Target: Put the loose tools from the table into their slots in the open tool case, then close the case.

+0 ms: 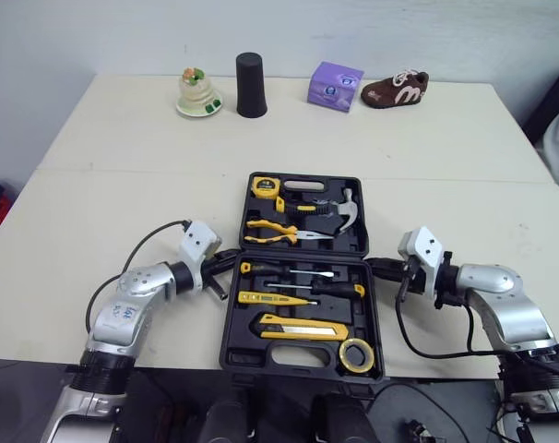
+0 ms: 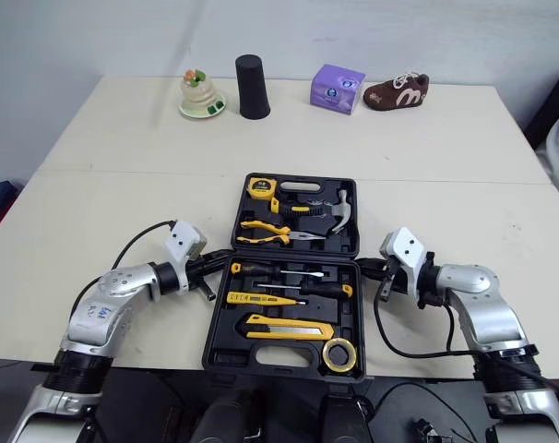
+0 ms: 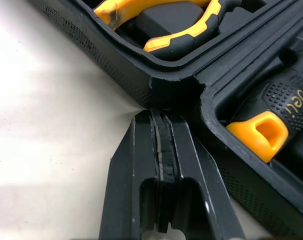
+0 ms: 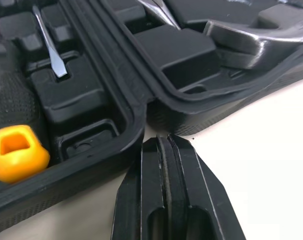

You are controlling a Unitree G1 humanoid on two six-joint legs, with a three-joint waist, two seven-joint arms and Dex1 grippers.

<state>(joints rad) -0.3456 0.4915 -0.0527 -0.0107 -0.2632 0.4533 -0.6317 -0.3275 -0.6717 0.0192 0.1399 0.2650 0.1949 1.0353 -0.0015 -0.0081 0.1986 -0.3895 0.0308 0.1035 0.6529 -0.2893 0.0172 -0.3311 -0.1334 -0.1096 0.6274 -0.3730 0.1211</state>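
Note:
The black tool case lies open in the middle of the table, its two halves flat. The far half holds a tape measure, yellow pliers and a hammer. In the near half lie screwdrivers, a yellow tester, a utility knife and a tape roll. My left gripper is shut, its tips against the case's left side at the hinge. My right gripper is shut too, touching the hinge notch on the right side.
Along the table's far edge stand a figurine on a plate, a black cup, a purple box and a brown toy shoe. Bare tabletop lies on both sides of the case.

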